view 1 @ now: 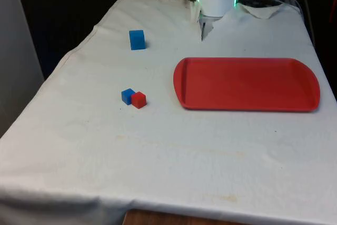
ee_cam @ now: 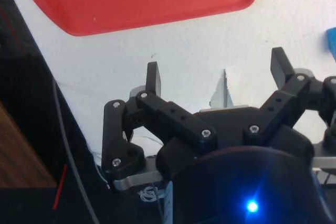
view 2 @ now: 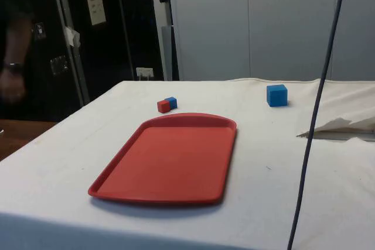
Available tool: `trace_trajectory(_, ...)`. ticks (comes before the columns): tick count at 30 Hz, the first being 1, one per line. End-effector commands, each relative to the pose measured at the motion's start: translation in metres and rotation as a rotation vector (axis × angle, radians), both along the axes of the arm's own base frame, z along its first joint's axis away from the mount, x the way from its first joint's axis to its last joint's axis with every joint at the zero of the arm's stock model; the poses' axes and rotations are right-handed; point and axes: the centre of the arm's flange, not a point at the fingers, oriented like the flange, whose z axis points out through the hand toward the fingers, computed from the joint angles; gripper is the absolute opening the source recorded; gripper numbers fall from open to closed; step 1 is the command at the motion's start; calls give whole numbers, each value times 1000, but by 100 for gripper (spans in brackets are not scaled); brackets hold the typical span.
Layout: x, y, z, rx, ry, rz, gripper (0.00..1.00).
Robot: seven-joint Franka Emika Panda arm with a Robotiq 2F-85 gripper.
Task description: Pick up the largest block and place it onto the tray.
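Fingers [ee_cam: 152, 80] of gripper [ee_cam: 218, 74] stood spread, empty, above white cloth [view 1: 168, 167]; large blue block [view 1: 137, 39] unobstructed; red tray [view 1: 246, 84] unmarked

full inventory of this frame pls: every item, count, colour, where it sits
large block: 1, blue, alone on the cloth toward the far end, on the front view's left
small blue block: 1, blue, mid-table on the front view's left, touching the red block
small red block: 1, red, right against the small blue block, on the side nearer the tray
tray: 1, red, lying flat on the front view's right, nothing on it
cloth: 1, white, covering the table
person: 1, dark sleeve and a hand, in the side view standing off the table beside the dark cabinets
gripper: 1, black, fingers spread wide, empty, above bare cloth near a corner of the tray
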Motion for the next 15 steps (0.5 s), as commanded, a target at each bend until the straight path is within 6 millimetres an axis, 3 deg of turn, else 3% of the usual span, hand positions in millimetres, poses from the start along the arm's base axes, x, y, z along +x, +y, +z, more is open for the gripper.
trace_trajectory(1, -2, -2, 0, -2, 1, 0, 100)
trace_trajectory(15, -33, -29, 2, -64, 11, 19, 100)
